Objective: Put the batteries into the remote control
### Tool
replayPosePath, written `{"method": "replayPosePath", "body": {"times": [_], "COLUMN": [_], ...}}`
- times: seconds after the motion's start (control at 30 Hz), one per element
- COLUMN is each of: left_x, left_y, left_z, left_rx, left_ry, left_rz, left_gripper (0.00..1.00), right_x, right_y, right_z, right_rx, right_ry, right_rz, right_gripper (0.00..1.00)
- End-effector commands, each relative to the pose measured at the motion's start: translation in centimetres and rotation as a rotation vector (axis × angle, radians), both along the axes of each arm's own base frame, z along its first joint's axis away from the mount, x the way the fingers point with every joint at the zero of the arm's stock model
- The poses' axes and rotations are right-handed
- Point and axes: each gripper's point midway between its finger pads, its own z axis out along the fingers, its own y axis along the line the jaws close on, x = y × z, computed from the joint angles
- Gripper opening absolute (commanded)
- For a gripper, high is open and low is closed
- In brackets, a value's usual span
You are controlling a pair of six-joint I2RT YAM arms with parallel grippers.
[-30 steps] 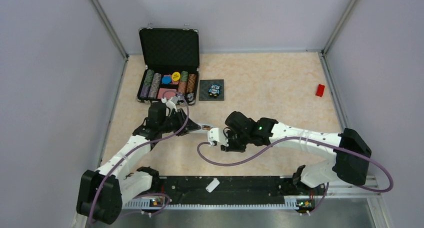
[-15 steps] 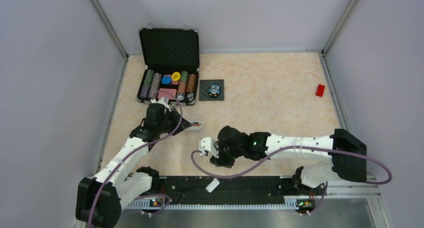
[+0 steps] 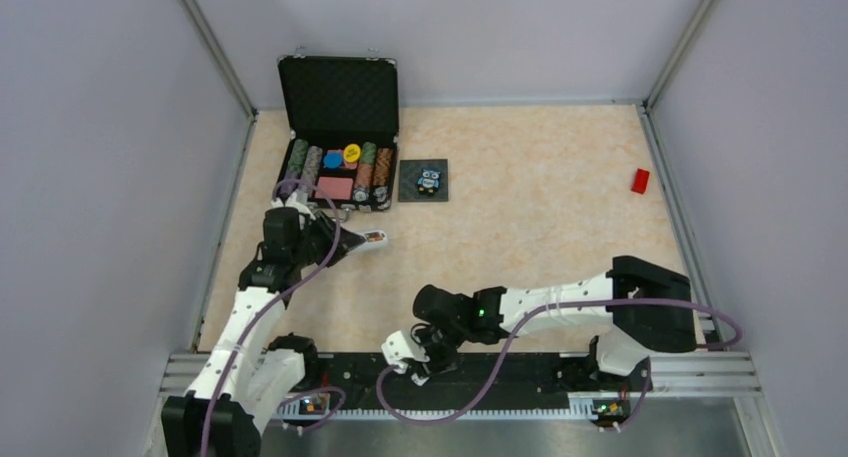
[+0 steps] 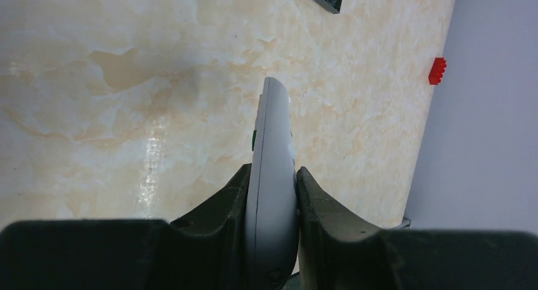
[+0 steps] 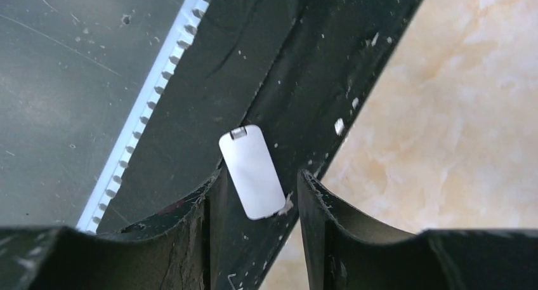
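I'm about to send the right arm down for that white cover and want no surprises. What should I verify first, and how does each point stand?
1. Left tool clamped on the remote control: ok.
2. Right tool open: ok.
3. White cover lined up between its fingers: ok.
4. Cover lying flat on the black rail: ok.
5. Batteries seated in the remote control: cannot tell.

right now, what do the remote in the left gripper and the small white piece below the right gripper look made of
Remote control: likely moulded plastic, pale white, smooth with a soft sheen; a faint highlight runs along its rounded edge. White piece: probably thin plastic too, flat and matte, with rounded corners and a small moulded latch tab at one end.
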Motion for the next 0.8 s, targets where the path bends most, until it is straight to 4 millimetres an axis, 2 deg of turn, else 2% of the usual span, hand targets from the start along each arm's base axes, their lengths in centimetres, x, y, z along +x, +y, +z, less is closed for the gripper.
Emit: {"method": "replayPosePath", "body": {"times": [0.0,0.07,0.13,0.23,0.43,0.77], "left_x": [0.6,1.0,1.1,1.1,0.9,0.8], "left_y": [0.8,1.6,1.7,1.6,1.5,1.7], "left_z": [2.7,3.0,3.3,3.2,2.1,1.5], "left_rx": [-0.036,-0.041,-0.046,-0.053,-0.058,-0.054], "left_ry": [-0.071,-0.077,-0.081,-0.081,-0.060,-0.051], "left_rz": [-0.015,0.005,0.001,-0.008,-0.018,-0.015], "left_gripper": [0.00,0.00,0.00,0.00,0.00,0.00], "right_x": [-2.0,-2.5,-2.8,-3.2,-2.7,-1.6], "right_y": [2.5,2.7,2.6,2.6,2.2,2.5], "right_z": [2.1,1.7,0.7,0.4,-0.4,-2.5], "right_rx": [0.077,0.057,0.027,0.009,-0.021,-0.073], "right_ry": [0.018,0.014,-0.006,0.018,-0.006,-0.054], "right_rz": [0.163,0.176,0.186,0.189,0.183,0.156], "right_gripper": [0.44,0.44,0.44,0.44,0.45,0.45]}}
